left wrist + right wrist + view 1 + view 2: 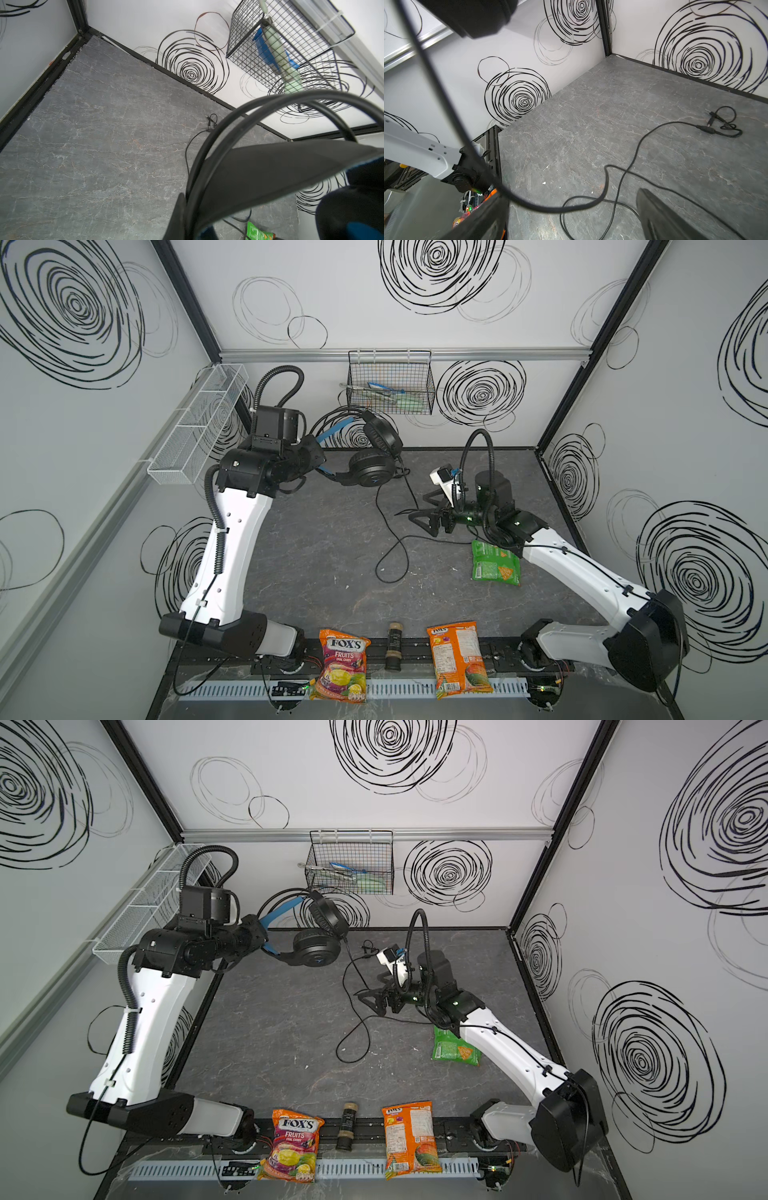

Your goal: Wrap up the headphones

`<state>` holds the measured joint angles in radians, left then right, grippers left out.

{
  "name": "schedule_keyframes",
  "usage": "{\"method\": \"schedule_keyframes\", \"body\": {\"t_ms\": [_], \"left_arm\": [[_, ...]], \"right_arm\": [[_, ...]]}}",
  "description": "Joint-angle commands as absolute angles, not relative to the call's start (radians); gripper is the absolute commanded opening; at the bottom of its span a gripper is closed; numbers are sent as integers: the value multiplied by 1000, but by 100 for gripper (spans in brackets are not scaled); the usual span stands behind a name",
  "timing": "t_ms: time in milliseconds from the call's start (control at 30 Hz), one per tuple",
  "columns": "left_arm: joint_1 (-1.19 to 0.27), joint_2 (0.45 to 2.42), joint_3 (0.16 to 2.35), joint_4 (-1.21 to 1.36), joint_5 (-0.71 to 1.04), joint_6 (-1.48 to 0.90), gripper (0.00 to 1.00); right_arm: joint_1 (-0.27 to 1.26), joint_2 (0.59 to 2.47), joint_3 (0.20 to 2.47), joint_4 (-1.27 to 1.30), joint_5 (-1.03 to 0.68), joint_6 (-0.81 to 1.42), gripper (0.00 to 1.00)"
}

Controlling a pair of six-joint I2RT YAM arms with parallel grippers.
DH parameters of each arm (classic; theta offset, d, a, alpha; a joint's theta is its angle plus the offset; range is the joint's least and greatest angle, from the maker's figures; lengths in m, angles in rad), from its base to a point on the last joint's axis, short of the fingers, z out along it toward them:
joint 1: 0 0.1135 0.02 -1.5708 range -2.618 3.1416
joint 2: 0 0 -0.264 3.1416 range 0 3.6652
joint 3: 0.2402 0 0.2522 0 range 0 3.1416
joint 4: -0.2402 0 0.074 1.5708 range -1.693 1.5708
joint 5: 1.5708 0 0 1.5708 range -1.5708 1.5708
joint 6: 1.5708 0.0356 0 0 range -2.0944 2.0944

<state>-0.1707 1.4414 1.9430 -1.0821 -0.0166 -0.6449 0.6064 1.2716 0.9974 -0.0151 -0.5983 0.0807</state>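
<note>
Black plastic, light: found headphones (371,467) raised over rear-left bench (324,597), pinched at headband strap (270,166) by left tool (315,455). Noted limp cable (391,549) trailing on bench; grasp advised there. Right tool (420,519) wide, empty

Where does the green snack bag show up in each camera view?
In a top view: green snack bag, right of centre, partly hidden by the right arm.
In a top view: same place.
Left wrist: partly visible past the headband, at.
Right wrist: not in it.
Shared landmark: the headphones' cable.
</note>
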Motion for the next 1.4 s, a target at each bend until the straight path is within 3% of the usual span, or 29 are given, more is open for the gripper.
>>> {"method": "schedule_keyframes", "body": {"t_ms": [0,167,333,533,767,833,1033,1200,1367], "left_arm": [[-156,1443,2002,-1062,41,-697,0],[-153,1437,1989,-1054,73,-715,0],[-144,1412,1946,-1007,114,-750,0],[-132,1410,1933,-986,150,-766,0],[-115,1402,1924,-951,187,-778,0],[-102,1394,1917,-935,207,-781,0],[-86,1391,1941,-931,257,-798,0],[-103,1367,1939,-932,262,-837,0],[-106,1366,1961,-924,284,-870,0]], "right_arm": [[633,1271,1032,84,-613,69,99],[658,1296,1035,127,-604,90,91],[655,1302,1036,158,-603,117,67],[645,1293,1028,161,-599,128,30],[590,1276,1022,186,-610,162,17],[580,1269,1017,187,-613,163,19],[574,1255,1002,212,-616,170,57],[589,1280,1018,235,-663,182,71],[619,1292,1019,257,-687,194,77]]}}
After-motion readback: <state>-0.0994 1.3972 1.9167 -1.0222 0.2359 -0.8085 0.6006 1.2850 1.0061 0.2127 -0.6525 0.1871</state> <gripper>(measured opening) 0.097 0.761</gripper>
